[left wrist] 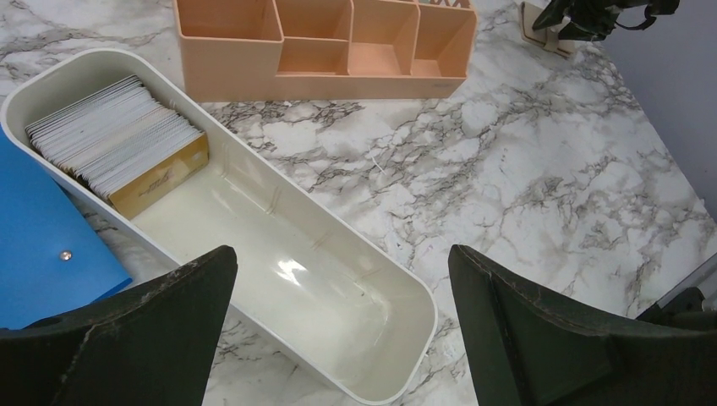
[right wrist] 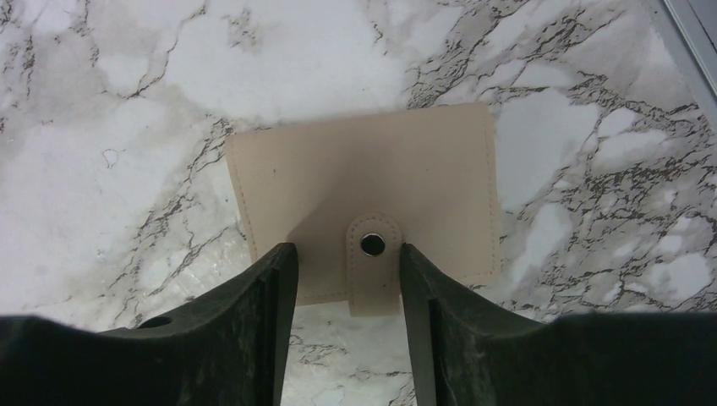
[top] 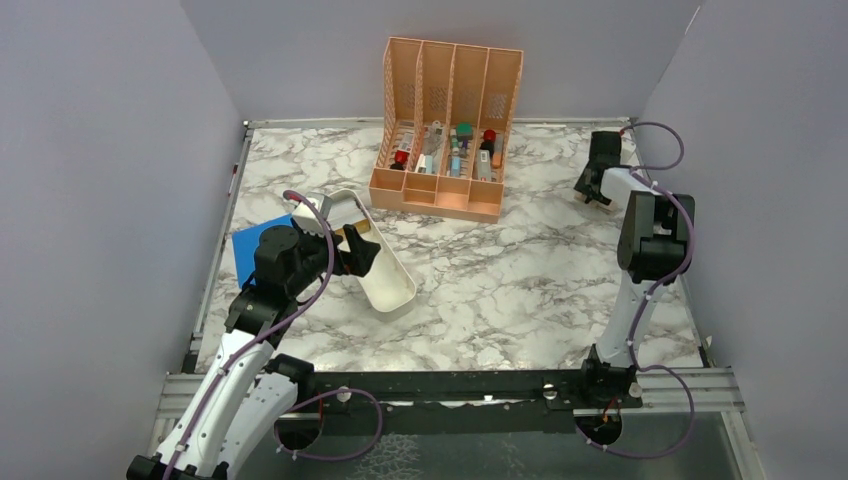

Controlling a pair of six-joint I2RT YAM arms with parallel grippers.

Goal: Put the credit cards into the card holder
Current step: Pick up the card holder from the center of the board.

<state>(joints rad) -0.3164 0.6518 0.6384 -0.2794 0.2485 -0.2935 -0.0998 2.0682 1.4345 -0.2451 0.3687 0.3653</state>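
Neatly upright credit cards [left wrist: 114,144] at one end of white tray [left wrist: 254,245].

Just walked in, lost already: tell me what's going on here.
The left claw hangs open above the long white plastic tray, where a stack of thin plastic cards sits at one end. The right claw straddles the snap tab of the closed tan folding card holder, flat on the marble table. Neither holds a card.

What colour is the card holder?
Pale tan card holder, clearest in the right wrist view.
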